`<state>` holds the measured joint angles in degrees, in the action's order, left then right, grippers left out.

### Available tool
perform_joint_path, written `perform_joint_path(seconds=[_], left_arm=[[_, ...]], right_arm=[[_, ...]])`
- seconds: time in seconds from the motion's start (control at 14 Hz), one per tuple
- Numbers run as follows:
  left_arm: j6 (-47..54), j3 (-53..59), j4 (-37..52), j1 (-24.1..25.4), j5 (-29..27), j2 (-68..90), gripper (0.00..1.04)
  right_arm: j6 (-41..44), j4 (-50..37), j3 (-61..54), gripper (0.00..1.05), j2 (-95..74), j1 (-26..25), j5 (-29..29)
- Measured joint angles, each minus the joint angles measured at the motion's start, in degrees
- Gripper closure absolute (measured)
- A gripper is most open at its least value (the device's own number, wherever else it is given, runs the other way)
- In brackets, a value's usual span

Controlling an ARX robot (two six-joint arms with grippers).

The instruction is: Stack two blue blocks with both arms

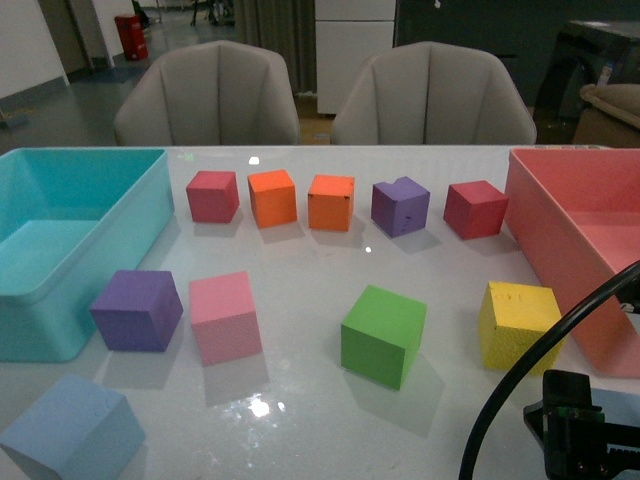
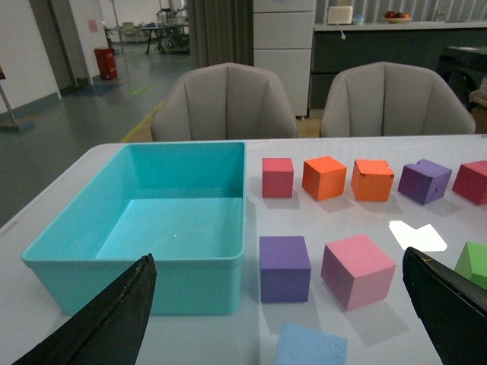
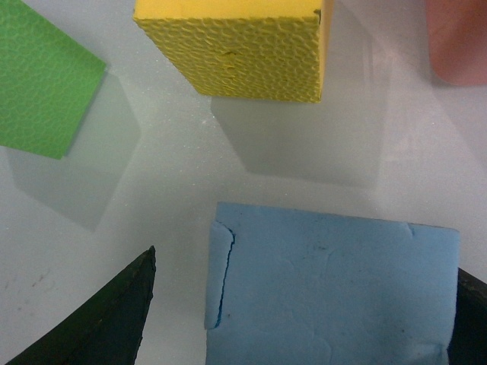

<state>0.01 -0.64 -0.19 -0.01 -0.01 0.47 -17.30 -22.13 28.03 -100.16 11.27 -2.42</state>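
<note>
Closest of all, in the right wrist view, the right-hand blue block (image 3: 327,293) lies on the white table (image 3: 175,175) between the two black fingers (image 3: 99,319) of my right gripper (image 3: 304,262). Those fingers stand wide apart and grip nothing. One has bare table between it and the block. The other sits at the block's opposite edge, and I cannot tell whether it touches. Just beyond this block is a yellow cube (image 3: 236,46). A green cube (image 3: 42,76) lies off to one side and a corner of the salmon-red tub (image 3: 460,38) to the other.

My left gripper (image 2: 278,255) is likewise spread wide, holding nothing. The left-hand blue block (image 2: 312,346) lies on the table well below its fingertips, apart from both. Behind it a purple cube (image 2: 284,266) and a pink cube (image 2: 358,270) stand side by side.

From the front view, the left-hand blue block sits at the table's near left corner, and the turquoise tub (image 1: 130,240) lines the left edge. The salmon-red tub lines the right edge. A row of five cubes (image 1: 331,202) runs across the back. Bare table lies open in the middle, between the pink and green cubes. My right arm's black cable (image 1: 520,370) arcs across the near right corner, in front of the yellow cube.
</note>
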Motion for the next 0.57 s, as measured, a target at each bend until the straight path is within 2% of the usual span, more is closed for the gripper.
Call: perform_joint_path(seconds=[0.14, 0.21, 0.43, 0.57], left_arm=[[0.0, 0.0, 0.0, 0.0, 0.0, 0.0, 0.07], [0.0, 0.0, 0.0, 0.0, 0.0, 0.0, 0.07], [0.0, 0.0, 0.0, 0.0, 0.0, 0.0, 0.07], [0.0, 0.0, 0.0, 0.0, 0.0, 0.0, 0.07]], right_arm=[[-0.3, -2.6, -0.9, 0.06, -1.8, 0.4, 0.5], [-0.5, -3.3, -1.7, 0.11, -2.0, 0.7, 1.0], [-0.5, -3.8, -3.5, 0.42, -0.8, 0.8, 1.7], [-0.2, -1.9, -4.2, 0.55, 3.9, 0.8, 2.5]])
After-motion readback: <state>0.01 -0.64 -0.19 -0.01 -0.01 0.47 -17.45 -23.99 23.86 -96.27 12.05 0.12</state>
